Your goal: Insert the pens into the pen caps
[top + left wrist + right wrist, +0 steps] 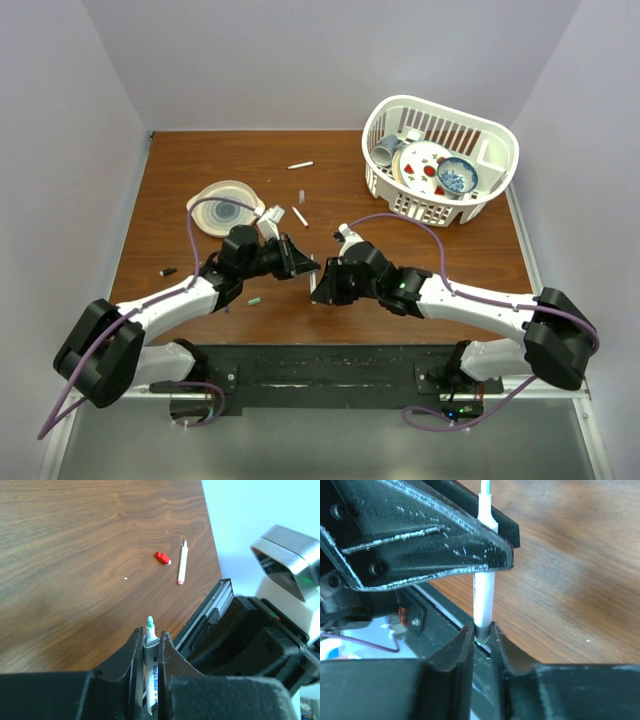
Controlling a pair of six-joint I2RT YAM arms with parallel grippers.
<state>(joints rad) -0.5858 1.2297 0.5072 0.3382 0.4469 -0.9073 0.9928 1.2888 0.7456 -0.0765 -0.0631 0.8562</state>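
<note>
L pincer [150,633] pinching white green-tip pen [151,662], held above worktop [75,555], well near-left of basket [425,205]. R pincer [482,626] flanks pen's lower end; can't tell if gripping.

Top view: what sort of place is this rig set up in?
Probably a lab test cell: a wooden table boxed in by plain white walls, staged with a dish basket and loose pens.

White green-tipped pen [151,662], end not in a cap.
</note>
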